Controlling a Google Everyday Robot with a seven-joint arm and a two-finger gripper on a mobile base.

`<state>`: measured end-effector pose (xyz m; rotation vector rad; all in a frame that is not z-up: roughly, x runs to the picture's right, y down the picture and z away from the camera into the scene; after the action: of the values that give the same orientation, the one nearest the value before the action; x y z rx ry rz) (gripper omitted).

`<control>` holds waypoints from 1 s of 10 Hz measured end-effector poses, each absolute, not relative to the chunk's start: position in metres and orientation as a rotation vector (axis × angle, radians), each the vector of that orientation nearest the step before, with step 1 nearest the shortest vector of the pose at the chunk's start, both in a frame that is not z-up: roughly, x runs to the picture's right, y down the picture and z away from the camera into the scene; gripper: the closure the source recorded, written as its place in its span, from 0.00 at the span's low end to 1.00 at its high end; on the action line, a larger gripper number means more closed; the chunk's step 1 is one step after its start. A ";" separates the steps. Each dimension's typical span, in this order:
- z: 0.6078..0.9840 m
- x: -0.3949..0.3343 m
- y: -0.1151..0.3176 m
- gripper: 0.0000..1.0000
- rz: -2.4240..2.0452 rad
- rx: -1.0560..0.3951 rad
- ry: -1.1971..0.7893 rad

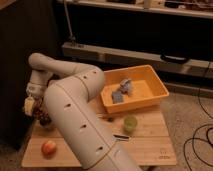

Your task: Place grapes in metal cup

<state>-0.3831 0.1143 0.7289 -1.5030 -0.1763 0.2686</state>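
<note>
Arm first: the white, perforated robot arm (pixel 75 110) filled the middle of my view, sweeping up from the bottom edge and folding back down at the far left. Under it sat the low, pale wooden table (pixel 145 145), with the shallow yellow plastic bin (pixel 137 103) at its back right. Near the middle stood the light green translucent cup (pixel 130 123); the round red-orange fruit (pixel 48 147) lay at the front left.

The two-finger gripper (pixel 31 105) hung over the table's left edge, fingers pressed together, and I judged them pinched on the small bunch of dark purple grapes (pixel 44 119) just below. I couldn't find the grey metal cup; the arm probably hid it.

My worry was a blind release: the grapes could land on the table, or a low carry could knock the green cup.
</note>
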 end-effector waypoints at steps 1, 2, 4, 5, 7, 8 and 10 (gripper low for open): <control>0.728 -0.385 0.116 1.00 0.256 -1.501 -0.215; 0.728 -0.384 0.115 1.00 0.255 -1.502 -0.224; 0.727 -0.385 0.115 1.00 0.253 -1.502 -0.226; 0.728 -0.385 0.115 1.00 0.253 -1.502 -0.225; 0.727 -0.386 0.115 1.00 0.253 -1.503 -0.226; 0.727 -0.385 0.115 1.00 0.254 -1.503 -0.226; 0.726 -0.384 0.114 1.00 0.252 -1.493 -0.260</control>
<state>-0.3841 0.1145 0.7255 -1.4931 -0.2604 0.2521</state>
